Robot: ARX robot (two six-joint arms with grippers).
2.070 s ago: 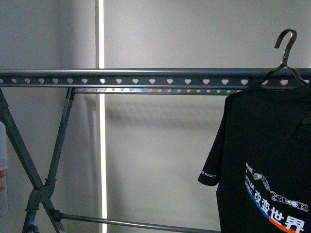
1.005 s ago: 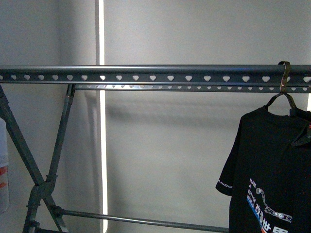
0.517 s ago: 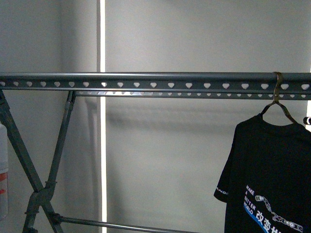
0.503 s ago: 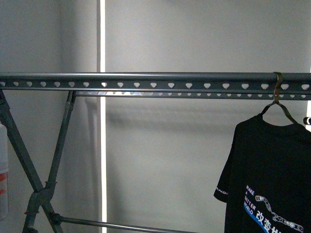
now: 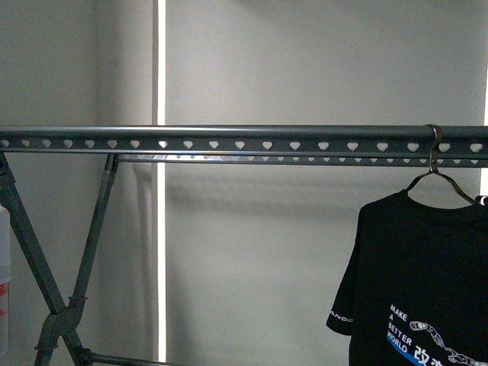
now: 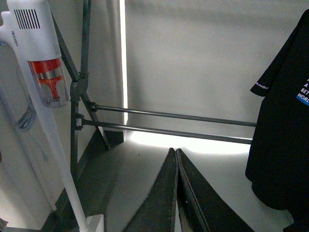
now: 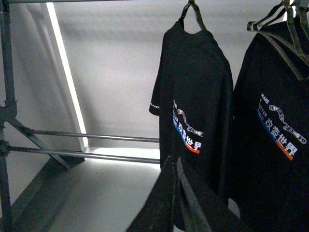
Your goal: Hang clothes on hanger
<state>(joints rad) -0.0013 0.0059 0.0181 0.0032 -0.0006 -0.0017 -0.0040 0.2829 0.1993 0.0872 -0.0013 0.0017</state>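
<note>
Clothes first: the black T-shirt [image 5: 427, 282] now hangs by its wire hook [image 5: 433, 149] over the grey rack rail [image 5: 229, 141] at the right end, whereas two seconds ago the hook stood up above the rail and the shirt covered part of it; since then the hook has come down onto the rail and settled, and in the last half second the rail sits a little lower in the front view while the shirt reads slightly further left. Neither arm shows from the front. The left gripper [image 6: 176, 193] points out over the pale floor toward the rack's two lower cross bars [image 6: 169, 123], its dark fingers pressed together with nothing between them; the right gripper [image 7: 176, 195] is likewise closed and empty, aimed up at the hanging shirt (a second black shirt [image 7: 277, 130] with a similar print hangs just beside it). On the chest I can read "MAKE A BETTER WORLD" in white above a blue stripe, with a small white word on the sleeve too tiny to make out. A white stick vacuum [image 6: 41, 63] with an orange-red part leans by the rack's crossed legs [image 5: 53, 282].
</note>
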